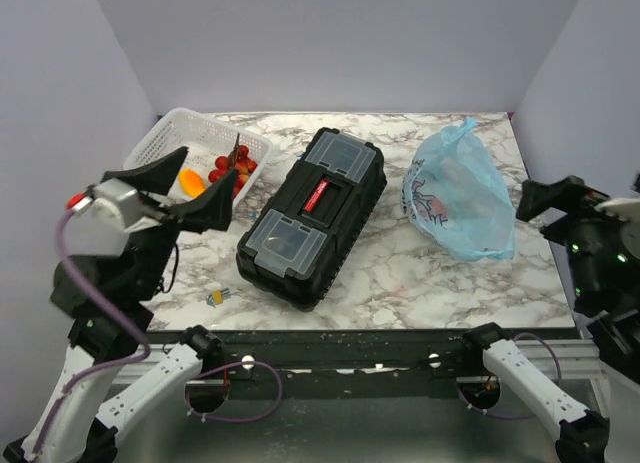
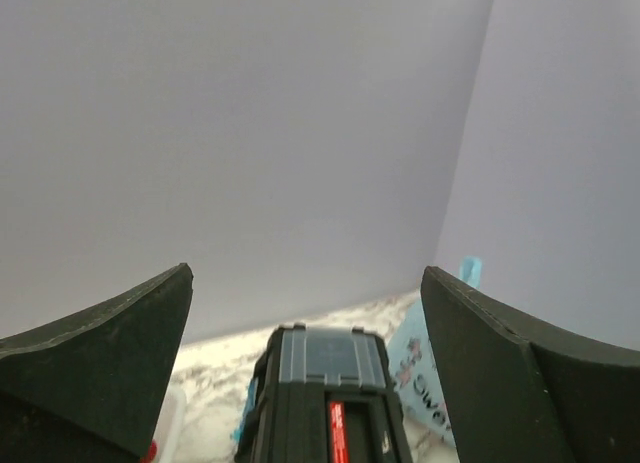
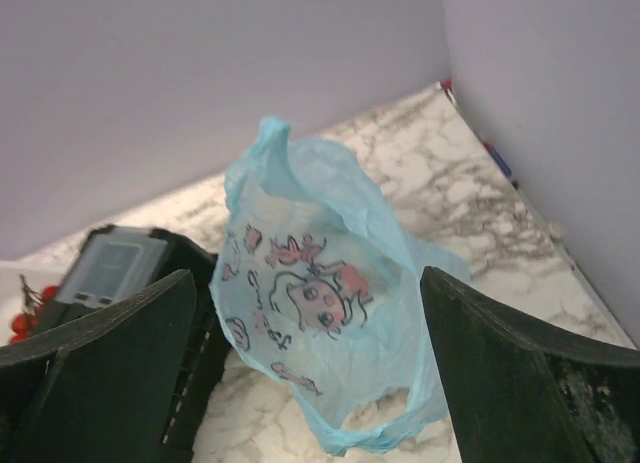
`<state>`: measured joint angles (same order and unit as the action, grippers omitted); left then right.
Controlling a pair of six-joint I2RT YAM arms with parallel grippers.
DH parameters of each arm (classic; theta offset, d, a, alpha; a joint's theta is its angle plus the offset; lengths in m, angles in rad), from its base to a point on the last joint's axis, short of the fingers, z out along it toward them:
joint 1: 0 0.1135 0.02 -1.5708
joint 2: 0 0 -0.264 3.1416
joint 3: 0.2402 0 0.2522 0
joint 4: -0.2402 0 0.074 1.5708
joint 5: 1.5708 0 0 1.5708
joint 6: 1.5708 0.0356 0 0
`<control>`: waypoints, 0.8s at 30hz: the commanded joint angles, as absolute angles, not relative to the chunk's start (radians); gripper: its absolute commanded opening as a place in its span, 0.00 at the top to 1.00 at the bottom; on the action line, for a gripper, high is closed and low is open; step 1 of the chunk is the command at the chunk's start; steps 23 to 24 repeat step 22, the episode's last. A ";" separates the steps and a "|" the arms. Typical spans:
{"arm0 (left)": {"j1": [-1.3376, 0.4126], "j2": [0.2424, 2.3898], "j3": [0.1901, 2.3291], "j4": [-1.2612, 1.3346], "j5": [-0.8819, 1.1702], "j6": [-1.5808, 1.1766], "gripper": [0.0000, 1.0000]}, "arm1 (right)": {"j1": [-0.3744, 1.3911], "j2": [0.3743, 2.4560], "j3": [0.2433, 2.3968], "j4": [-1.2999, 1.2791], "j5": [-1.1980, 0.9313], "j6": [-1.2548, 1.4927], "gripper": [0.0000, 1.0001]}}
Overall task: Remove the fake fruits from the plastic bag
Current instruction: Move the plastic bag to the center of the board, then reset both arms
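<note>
Late stage of emptying the plastic bag (image 1: pixel 460 193), both end effectors spread wide and holding nothing.
Left end effector (image 2: pixel 305 273) raised above the near-left counter (image 1: pixel 400 273), right end effector (image 3: pixel 307 273) at the right edge, facing the bag. Red grapes (image 1: pixel 232 166) and an orange-yellow fruit (image 1: pixel 192 182) already in the white mesh basket (image 1: pixel 165 133) far left, beyond the black toolbox (image 1: pixel 312 215); bag slumped far right. Likely next: both arms draw back, open and empty, leaving the bag where it is. Interior veiled by crinkled film; round red fruit not located; bag mouth indistinct.
</note>
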<state>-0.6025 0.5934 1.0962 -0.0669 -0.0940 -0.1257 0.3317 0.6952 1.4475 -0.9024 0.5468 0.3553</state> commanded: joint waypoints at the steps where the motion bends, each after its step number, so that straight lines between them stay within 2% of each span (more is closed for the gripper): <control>1: -0.606 0.464 1.117 -0.015 -0.131 -0.138 0.01 | 0.325 0.607 1.554 -0.880 0.495 0.275 0.01; 10: -0.606 0.322 1.129 0.017 -0.199 -0.067 0.01 | 0.326 0.507 1.603 -0.841 0.566 0.258 0.00; 24: -0.606 0.286 1.146 -0.051 -0.251 -0.036 0.01 | 0.325 0.449 1.542 -0.883 0.579 0.351 0.00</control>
